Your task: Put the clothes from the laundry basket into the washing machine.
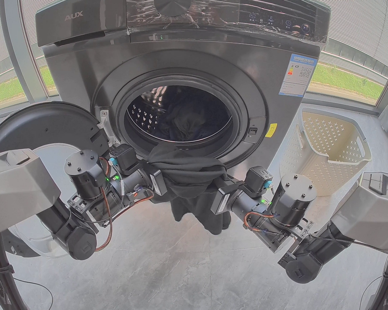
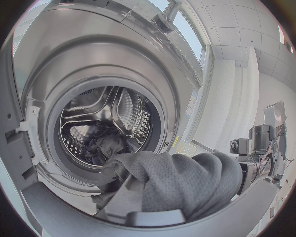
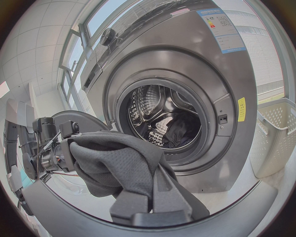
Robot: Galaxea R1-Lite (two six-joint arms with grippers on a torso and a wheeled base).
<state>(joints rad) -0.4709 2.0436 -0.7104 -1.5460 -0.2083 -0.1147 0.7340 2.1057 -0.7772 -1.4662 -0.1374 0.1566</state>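
At the far left the washing machine's door [image 1: 41, 125] stands swung open. Next to it the left gripper [image 1: 160, 184] has its fingers [image 2: 123, 196] closed into one end of a dark garment [image 1: 189, 174]. The cloth hangs bunched between both arms, just in front of the lower lip of the drum opening [image 1: 183, 114]. Other dark clothes still lie inside the drum. The right gripper [image 1: 217, 198] pinches the garment's other end with its fingers [image 3: 163, 188] shut. Right of the washing machine [image 1: 185, 55] stands the laundry basket [image 1: 331, 146], with no clothes showing in its visible part.

The step in hand looks like unloading. Next, the right gripper would need to let go and the left one carry the cloth away from the drum.
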